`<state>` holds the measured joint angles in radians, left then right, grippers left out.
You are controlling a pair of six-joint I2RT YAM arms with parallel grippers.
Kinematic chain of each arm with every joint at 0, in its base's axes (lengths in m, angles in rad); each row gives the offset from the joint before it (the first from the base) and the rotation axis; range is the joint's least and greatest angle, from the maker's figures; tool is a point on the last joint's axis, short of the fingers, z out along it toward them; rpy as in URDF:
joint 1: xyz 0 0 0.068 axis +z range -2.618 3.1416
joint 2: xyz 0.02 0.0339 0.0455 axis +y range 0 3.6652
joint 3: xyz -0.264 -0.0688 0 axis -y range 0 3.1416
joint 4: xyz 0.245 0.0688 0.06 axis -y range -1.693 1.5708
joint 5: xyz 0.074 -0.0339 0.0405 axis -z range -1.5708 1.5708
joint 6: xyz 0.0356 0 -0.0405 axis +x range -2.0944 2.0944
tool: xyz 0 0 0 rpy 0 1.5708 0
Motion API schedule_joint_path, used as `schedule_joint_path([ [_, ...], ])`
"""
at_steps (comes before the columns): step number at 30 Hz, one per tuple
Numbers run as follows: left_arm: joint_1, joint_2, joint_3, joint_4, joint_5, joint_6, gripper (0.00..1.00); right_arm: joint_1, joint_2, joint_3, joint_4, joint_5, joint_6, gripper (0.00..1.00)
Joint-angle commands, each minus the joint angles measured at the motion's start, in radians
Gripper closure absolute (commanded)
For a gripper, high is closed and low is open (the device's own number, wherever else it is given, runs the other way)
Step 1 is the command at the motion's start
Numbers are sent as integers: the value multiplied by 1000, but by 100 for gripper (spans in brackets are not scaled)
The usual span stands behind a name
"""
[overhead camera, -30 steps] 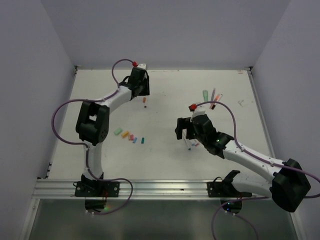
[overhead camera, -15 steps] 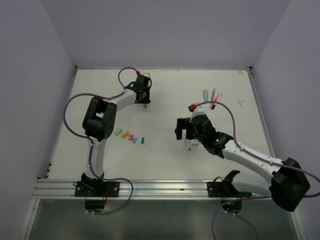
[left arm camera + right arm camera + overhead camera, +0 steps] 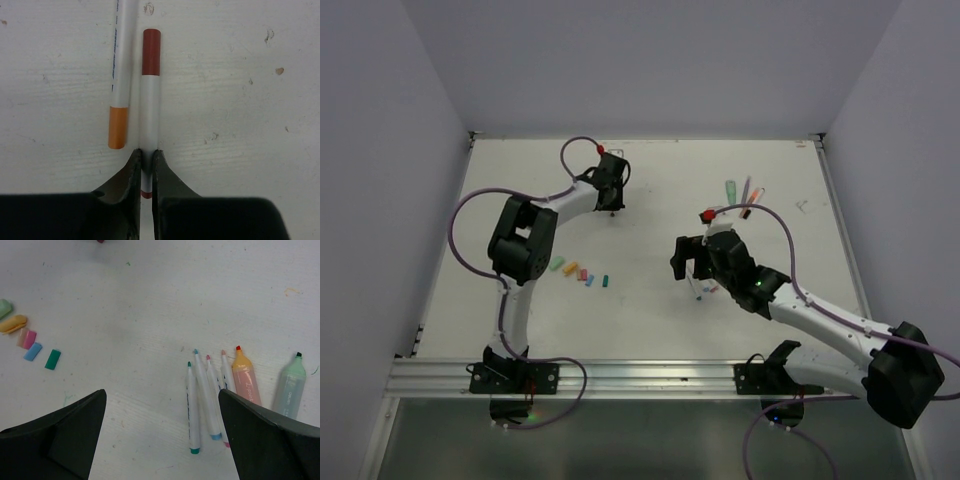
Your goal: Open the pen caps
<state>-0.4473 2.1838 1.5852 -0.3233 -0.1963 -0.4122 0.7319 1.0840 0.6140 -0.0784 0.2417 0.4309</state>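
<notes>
My left gripper [image 3: 145,152] is shut on a white-barrelled pen [image 3: 150,100] that lies on the table, its dark red cap [image 3: 151,52] on the far end. A second pen [image 3: 119,65] with an orange cap [image 3: 118,127] lies just left of it. In the top view the left gripper [image 3: 611,203] is at the back centre-left. My right gripper [image 3: 161,395] is open and empty above the table, mid-right in the top view [image 3: 692,272]. Several uncapped slim pens [image 3: 191,407] and two highlighters [image 3: 246,377] lie under it. Loose caps [image 3: 30,342] lie in a row.
The loose caps show in the top view [image 3: 580,273] between the two arms. More pens [image 3: 745,192] lie at the back right. The white table [image 3: 650,320] is walled at the left, back and right. A metal rail [image 3: 620,375] runs along the near edge.
The left arm has come down a little and settled over the two pens at the back. The right arm has hardly moved.
</notes>
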Motion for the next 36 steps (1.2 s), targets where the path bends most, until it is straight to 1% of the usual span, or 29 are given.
schedule_joint_path([
  [1,-33,-7,-68,-97,-9,-34,94,-5,-29,-11,54,-7,19,2],
  [3,-48,-37,-103,-92,-14,-42,100,-5,-33,-11,63,-16,23,2],
  [5,-71,-70,-138,-69,-9,-46,100,-5,-33,-13,72,-25,34,2],
  [8,-90,-168,-264,-10,26,-66,100,-5,-33,-8,109,-54,49,2],
  [9,-93,-230,-293,12,43,-72,100,-5,-33,-10,129,-61,55,2],
  [10,-94,-267,-327,59,52,-79,100,-6,-32,-8,141,-74,60,2],
  [11,-97,-304,-397,88,76,-91,100,-6,-29,-7,166,-76,74,2],
  [12,-97,-382,-433,119,92,-97,100,-6,-26,-5,179,-84,83,3],
  [13,-97,-421,-502,180,107,-112,100,-8,-22,-5,196,-96,103,3],
  [14,-97,-493,-534,213,148,-117,100,-8,-16,-5,228,-99,117,4],
  [15,-97,-527,-565,275,173,-123,100,-9,-9,-2,245,-104,129,5],
  [16,-97,-559,-621,302,190,-140,100,-11,-1,3,261,-120,155,6],
  [17,-96,-615,-649,347,243,-148,100,-11,19,13,290,-131,166,7],
  [20,-99,-702,-746,495,342,-187,100,-12,72,48,344,-197,190,10],
  [26,-102,-809,-872,633,432,-241,100,-11,152,111,425,-285,218,16],
  [31,-105,-864,-941,725,457,-267,100,-12,200,116,494,-274,255,20],
  [36,-105,-911,-985,791,471,-292,100,-12,247,125,540,-265,289,28],
])
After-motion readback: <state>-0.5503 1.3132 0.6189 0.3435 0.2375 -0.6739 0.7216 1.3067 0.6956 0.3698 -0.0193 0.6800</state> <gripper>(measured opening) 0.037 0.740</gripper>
